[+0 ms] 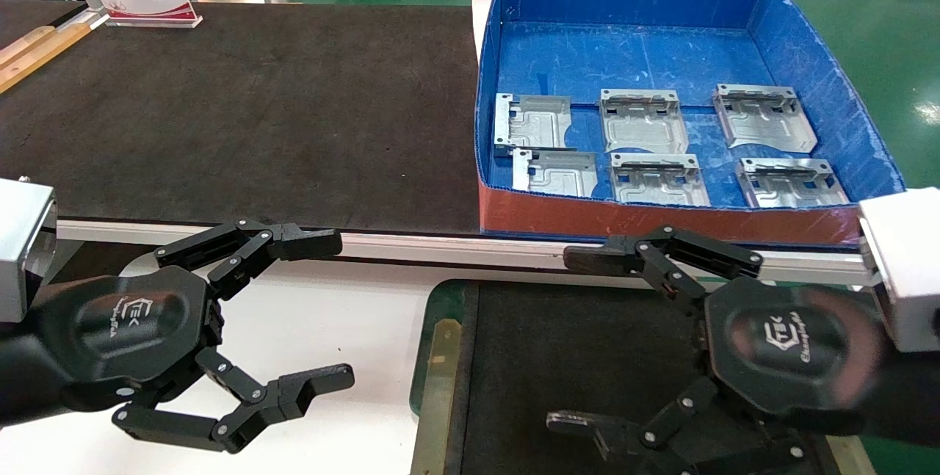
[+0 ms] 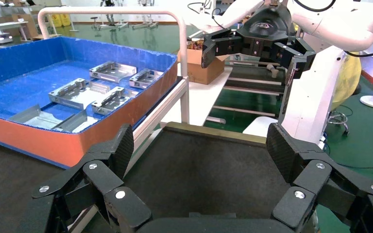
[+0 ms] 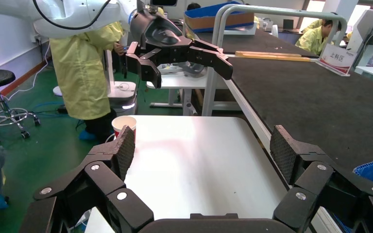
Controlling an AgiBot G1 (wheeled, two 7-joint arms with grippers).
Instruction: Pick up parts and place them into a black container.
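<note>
Both your grippers hover spread and empty: left gripper (image 1: pixel 334 312) over the white table (image 1: pixel 330 328), right gripper (image 1: pixel 580 339) over the black container (image 1: pixel 573 343). Six parts (image 1: pixel 642 120), apparently flat, lie in the blue box (image 1: pixel 800 42) at the long table's (image 1: pixel 257 108) right end.

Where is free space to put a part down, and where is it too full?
The black container shows bare felt between its left rim and the right claw. The far half of the blue box is bare too. Its near half is crowded with six parts. The left claw hangs open over the white table.
</note>
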